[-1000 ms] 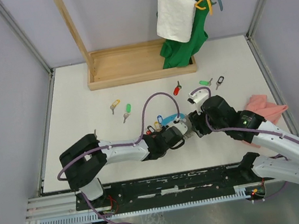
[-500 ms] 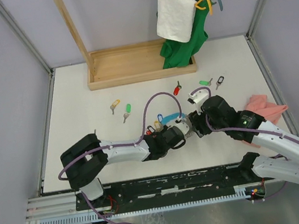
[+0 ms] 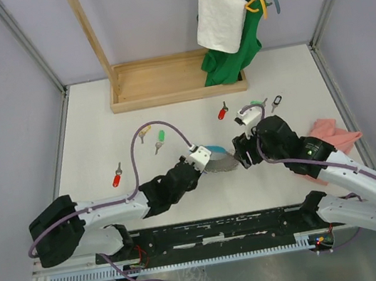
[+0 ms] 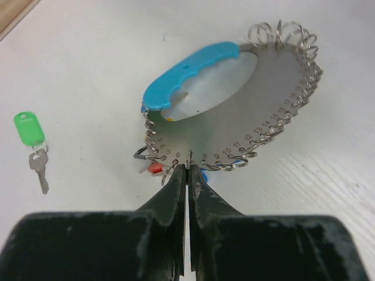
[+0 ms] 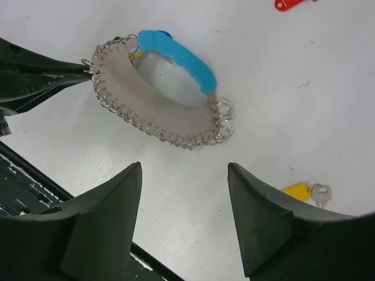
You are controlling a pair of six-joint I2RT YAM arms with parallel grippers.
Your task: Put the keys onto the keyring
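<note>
The left fingers (image 4: 179,188) are fully closed on the near rim of the keyring (image 4: 258,111), clamping the metal edge among its small wire loops. The keyring sits mid-worktop (image 3: 91,120), between the two arms. The right fingers (image 5: 108,216) stand wide apart above the keyring and hold nothing. A green key (image 4: 26,127) and a red key (image 3: 116,178) lie loose, well apart from the keyring.

Keyring (image 4: 275,102) — matt grey metal plate, smooth blue plastic arc.
</note>
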